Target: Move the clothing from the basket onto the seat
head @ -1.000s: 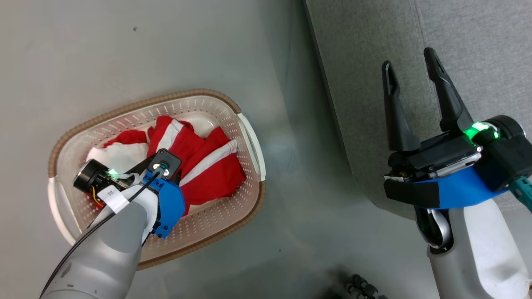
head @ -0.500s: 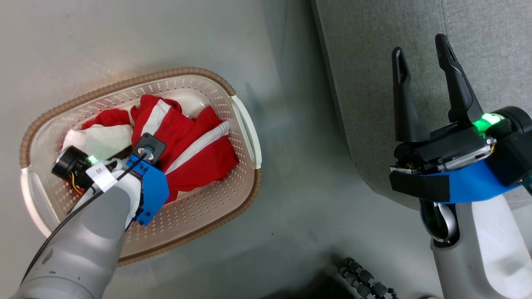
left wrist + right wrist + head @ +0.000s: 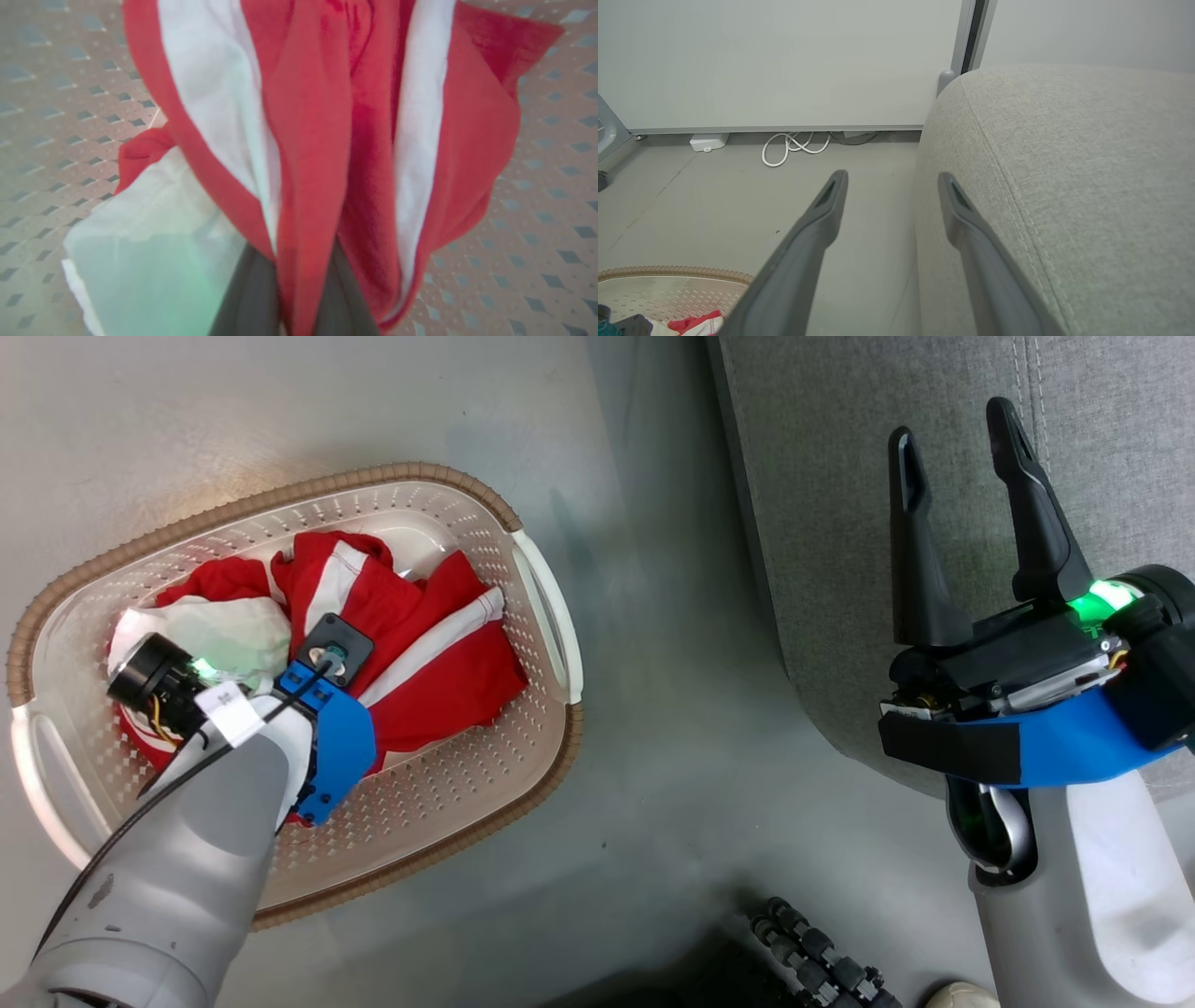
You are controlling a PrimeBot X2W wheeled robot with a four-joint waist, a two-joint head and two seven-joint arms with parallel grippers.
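The seat [image 3: 840,523] fills the head view toward two o'clock, and no garment lies on the part I can see. The basket [image 3: 439,803] sits on the floor at nine o'clock with all the clothing [image 3: 439,653] heaped inside. My left gripper [image 3: 299,294] is down in it, fingers pinched narrow on a red-and-white fold. My right gripper [image 3: 950,420] hangs wide and empty over the seat's edge. By my judgement the job is barely begun: lift, carry and drop all remain.

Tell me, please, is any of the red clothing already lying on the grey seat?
No, in the head view the clothing lies bunched inside the basket on the floor, apart from the seat.
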